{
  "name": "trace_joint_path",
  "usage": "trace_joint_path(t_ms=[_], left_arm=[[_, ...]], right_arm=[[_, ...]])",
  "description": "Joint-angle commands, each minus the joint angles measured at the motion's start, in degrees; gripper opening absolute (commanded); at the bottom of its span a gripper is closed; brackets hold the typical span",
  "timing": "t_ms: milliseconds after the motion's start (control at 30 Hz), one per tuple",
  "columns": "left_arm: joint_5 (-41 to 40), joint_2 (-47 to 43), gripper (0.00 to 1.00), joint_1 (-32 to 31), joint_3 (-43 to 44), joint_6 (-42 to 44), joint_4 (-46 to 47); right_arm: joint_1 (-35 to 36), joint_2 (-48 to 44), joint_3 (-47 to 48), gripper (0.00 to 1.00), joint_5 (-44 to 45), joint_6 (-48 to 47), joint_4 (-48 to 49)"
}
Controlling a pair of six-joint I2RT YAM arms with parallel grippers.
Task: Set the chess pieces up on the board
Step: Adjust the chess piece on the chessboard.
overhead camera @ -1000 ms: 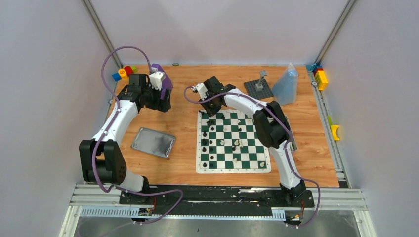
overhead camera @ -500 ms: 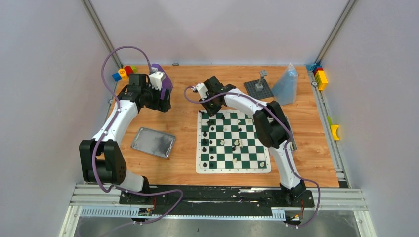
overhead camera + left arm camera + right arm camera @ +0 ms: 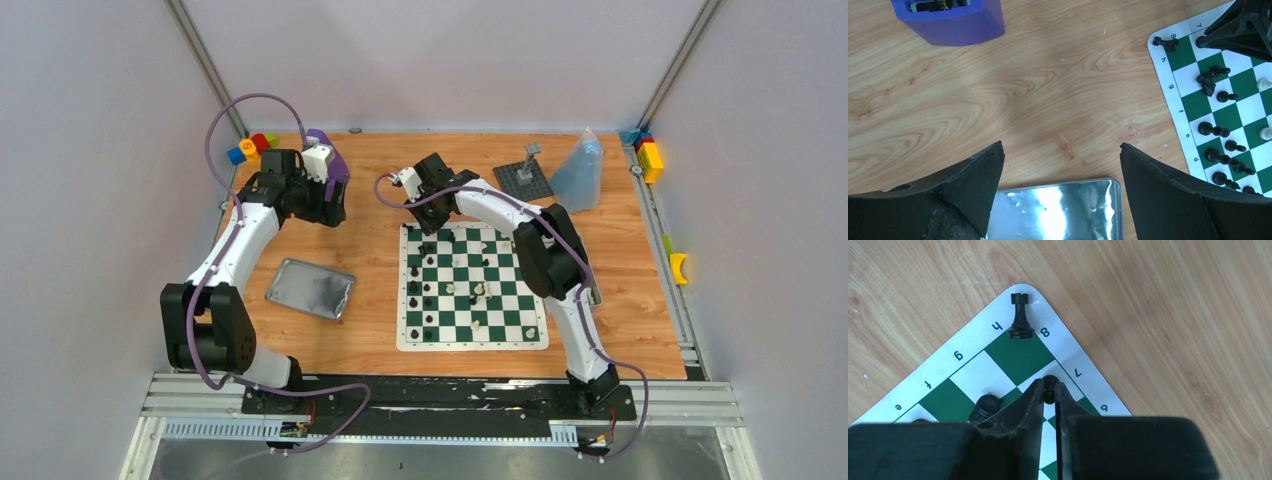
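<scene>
Right pincer (image 3: 1049,386) pressed nearly together on a small black piece (image 3: 1049,380), likely a pawn, though only its round head shows between the tips. It sits at the board's far-left corner, by the 7 mark. Over the last second the jaws have drawn in on it while the arm barely shifted; this looks like a grasp just made, with the jaws about to let go rather than lift. Black rook (image 3: 1020,317) lies at that corner, base at the h8 square, body over the white border; seems tipped over. Board (image 3: 470,346) far from set: black pieces (image 3: 413,290) down its left side, white pieces (image 3: 478,293) loose mid-board. Left pincer (image 3: 1060,150) spread wide, holding nothing, hanging over the wooden table (image 3: 1048,90) just beyond a metal tin (image 3: 1058,212). Pale walls (image 3: 440,60) all round; toy blocks (image 3: 250,148) in the far-left corner.
</scene>
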Motion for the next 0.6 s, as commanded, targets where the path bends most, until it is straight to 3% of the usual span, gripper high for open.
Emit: trace_joint_path(t_ms=[0,233,467,567], left_arm=[[1.1,-1.7,0.93,0.3,-0.5,0.1,1.6],[1.1,-1.6,0.93,0.3,-0.5,0.1,1.6],[1.0,-1.5,0.93,0.4,-0.5,0.2,1.6],[1.1,-1.5,0.94,0.3,-0.4,0.3,1.5]], right_arm=[[-0.3,-2.6,-0.1,0.10,-0.4,0.3,0.1],[-0.3,-2.6,-0.2,0.15,-0.6,0.3,-0.3],[-0.6,-4.3,0.1,0.41,0.2,0.4,-0.3],[-0.9,-5.9,0.0,0.46,0.7,0.4,-0.3]])
